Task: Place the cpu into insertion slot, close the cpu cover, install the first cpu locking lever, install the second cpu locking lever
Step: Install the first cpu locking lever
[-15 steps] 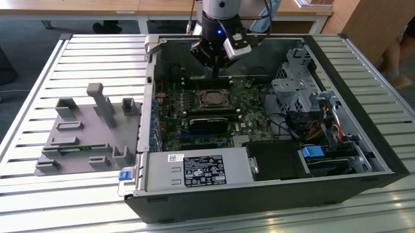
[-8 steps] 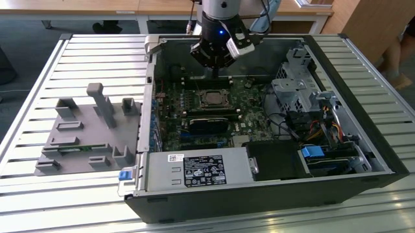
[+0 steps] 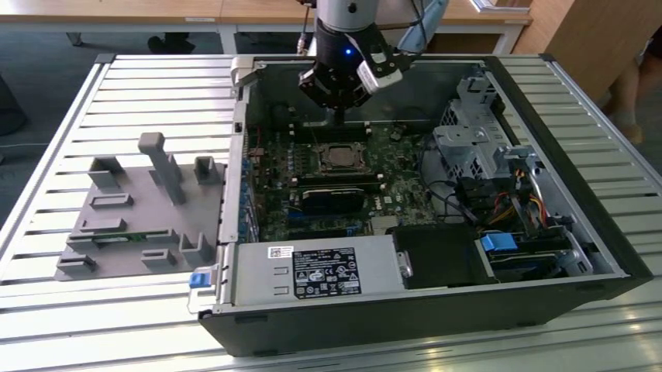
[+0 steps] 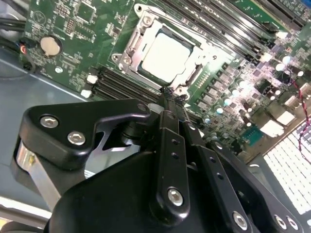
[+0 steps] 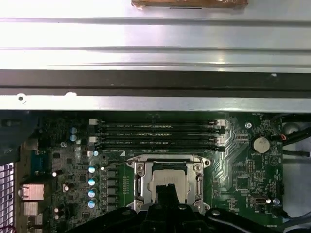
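End effector [image 4: 170, 99] hung closed and empty just above the cpu cover [image 4: 146, 36], which lay shut over the cpu [image 4: 165, 56] seated in the insertion slot [image 5: 169, 177]; risk: fingertips slipping off a thin lever and scraping the board.

Robotics lab or workshop with a computer-assembly bench.
An opened desktop computer case [image 3: 414, 310] lies on a slatted aluminium table [image 3: 62, 302] beneath the gripper [image 3: 333, 116]; wooden desks [image 3: 155, 12] stand behind it, a grey parts fixture [image 3: 135, 225] beside.
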{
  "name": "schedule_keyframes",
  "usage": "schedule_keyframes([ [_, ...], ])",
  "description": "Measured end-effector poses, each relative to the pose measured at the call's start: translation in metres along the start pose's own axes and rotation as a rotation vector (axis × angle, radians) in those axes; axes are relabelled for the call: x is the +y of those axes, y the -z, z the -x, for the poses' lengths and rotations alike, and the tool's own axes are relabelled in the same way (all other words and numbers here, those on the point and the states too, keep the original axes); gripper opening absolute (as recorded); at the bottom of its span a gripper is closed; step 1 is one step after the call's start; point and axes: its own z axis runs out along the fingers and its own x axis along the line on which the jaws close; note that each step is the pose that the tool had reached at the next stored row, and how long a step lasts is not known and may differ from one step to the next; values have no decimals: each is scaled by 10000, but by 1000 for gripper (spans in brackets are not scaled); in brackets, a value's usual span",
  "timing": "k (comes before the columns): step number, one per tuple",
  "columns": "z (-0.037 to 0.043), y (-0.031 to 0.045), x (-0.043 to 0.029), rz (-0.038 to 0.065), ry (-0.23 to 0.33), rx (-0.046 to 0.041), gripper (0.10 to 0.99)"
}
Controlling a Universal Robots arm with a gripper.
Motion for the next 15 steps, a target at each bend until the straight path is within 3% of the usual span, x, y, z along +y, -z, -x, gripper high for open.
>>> schedule_keyframes([
  [5, -177, -13, -4, 4, 8, 0, 106],
  [15, -413, -23, -12, 3, 20, 2, 106],
])
